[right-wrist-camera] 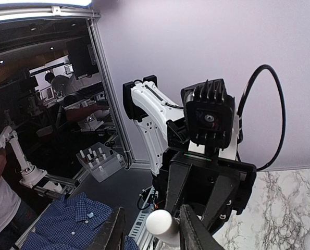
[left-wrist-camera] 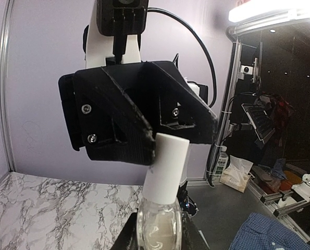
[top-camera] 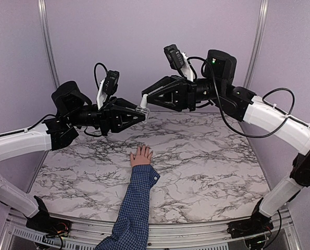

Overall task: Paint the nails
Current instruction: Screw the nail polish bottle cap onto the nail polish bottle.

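the left gripper (top-camera: 138,111) is clamped on the glass body of a small bottle (top-camera: 142,110), holding it up over the far half of the table (top-camera: 212,156) with its white cap (left-wrist-camera: 168,169) turned toward the right arm. the right gripper (top-camera: 146,99) has its two fingers (right-wrist-camera: 194,229) set on either side of that cap. in the right wrist view one finger is close against it and the other stands off with a visible gap, so the jaws are parted and not gripping.

the hand (top-camera: 141,156) lies flat on the marble, spread out and pointing at the back wall (top-camera: 144,41). it is below the two grippers and a little nearer the arm bases, and neither gripper touches it. the nails (top-camera: 143,150) at its tips are too small to make out. a blue checked sleeve (top-camera: 136,200) runs in from the near edge.

bare marble spreads left and right of the hand and on to the back wall. the arms reach in high from both sides, with metal posts (top-camera: 47,41) at the back corners.
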Controlling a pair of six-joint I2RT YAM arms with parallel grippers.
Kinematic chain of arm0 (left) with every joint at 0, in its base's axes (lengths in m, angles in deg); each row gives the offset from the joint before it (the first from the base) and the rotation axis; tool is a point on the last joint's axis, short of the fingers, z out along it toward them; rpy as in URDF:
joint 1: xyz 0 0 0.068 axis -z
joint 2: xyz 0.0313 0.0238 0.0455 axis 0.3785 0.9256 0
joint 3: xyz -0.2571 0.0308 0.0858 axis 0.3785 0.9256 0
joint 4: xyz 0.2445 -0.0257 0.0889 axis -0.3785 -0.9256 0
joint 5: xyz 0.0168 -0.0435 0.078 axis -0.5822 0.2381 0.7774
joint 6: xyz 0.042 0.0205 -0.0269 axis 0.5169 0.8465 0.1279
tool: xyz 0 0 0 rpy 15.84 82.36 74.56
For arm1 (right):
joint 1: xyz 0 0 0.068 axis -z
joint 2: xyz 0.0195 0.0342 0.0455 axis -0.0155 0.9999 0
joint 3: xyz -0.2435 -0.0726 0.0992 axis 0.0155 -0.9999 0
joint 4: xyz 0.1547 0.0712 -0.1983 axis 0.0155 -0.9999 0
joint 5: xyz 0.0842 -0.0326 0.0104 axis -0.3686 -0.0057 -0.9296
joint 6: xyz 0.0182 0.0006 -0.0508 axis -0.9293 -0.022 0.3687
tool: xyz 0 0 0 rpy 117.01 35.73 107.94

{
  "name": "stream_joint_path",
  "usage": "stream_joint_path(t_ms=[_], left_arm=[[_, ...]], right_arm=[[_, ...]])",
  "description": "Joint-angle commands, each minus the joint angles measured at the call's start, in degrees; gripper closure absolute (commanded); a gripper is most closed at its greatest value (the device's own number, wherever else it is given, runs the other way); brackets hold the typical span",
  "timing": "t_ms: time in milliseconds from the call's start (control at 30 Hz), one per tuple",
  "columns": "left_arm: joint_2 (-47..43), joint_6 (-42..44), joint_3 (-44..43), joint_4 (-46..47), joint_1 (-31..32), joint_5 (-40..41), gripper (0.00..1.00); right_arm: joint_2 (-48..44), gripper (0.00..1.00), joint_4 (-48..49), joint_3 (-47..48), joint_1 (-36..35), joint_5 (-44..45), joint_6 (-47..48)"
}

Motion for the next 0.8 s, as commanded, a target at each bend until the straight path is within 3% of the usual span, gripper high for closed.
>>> stream_joint_path(t_ms=[0, 233, 500, 767], left_arm=[[-0.17, -0.02, -1.72, 2.31, -0.01, 0.14, 1.0], [-0.15, 0.26, -1.63, 2.33, -0.05, 0.98, 1.0], [0.08, 0.48, -1.85, 2.31, -0.01, 1.36, 1.0], [-0.25, 1.9, -1.81, 2.14, -0.1, 3.28, 1.0]], right_arm=[[0.63, 0.67, -2.31, 1.1, -0.48, 1.03, 2.6], [0.3, 0.72, -8.24, 2.35, -0.69, 4.68, 7.22], [0.02, 0.87, -8.26, 2.29, -0.7, 4.94, 7.73], [-0.41, 0.91, -9.07, 1.29, -0.95, 4.95, 8.56]])
